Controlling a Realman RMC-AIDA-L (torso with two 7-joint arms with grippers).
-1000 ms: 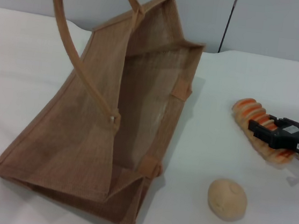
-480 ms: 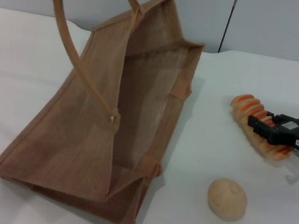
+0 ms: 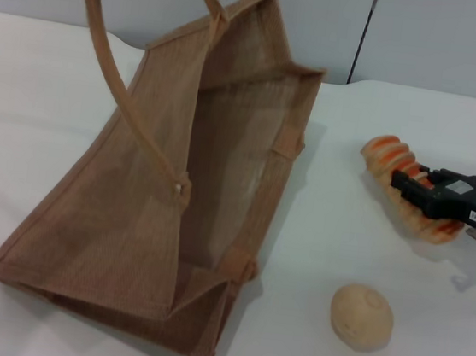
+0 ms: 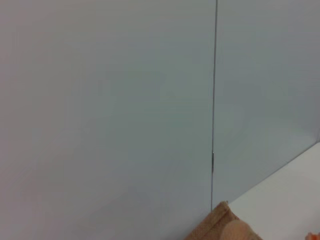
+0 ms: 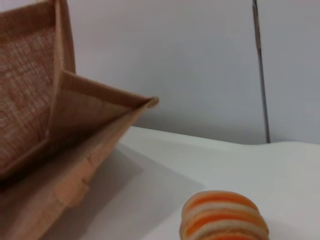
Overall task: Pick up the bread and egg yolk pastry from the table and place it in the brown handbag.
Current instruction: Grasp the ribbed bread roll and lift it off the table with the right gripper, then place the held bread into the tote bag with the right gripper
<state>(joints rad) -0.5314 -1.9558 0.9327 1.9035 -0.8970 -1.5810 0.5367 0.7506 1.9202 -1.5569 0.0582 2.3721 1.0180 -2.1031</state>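
Only overhead shows the right pincer [image 3: 421,195] pinching the bread [image 3: 401,184].

bread [image 3: 396,187] right of brown handbag [image 3: 167,196]

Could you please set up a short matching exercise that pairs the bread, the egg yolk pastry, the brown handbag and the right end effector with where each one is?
Column one:
1. bread
2. egg yolk pastry
3. brown handbag
4. right end effector

Column two:
A. lying open on the robot's left side of the table
B. alone on the table, nearest the robot
C. clamped across the striped loaf
D. held at its middle, striped end sticking out

Pairs: 1-D, 2-B, 3-A, 4-C
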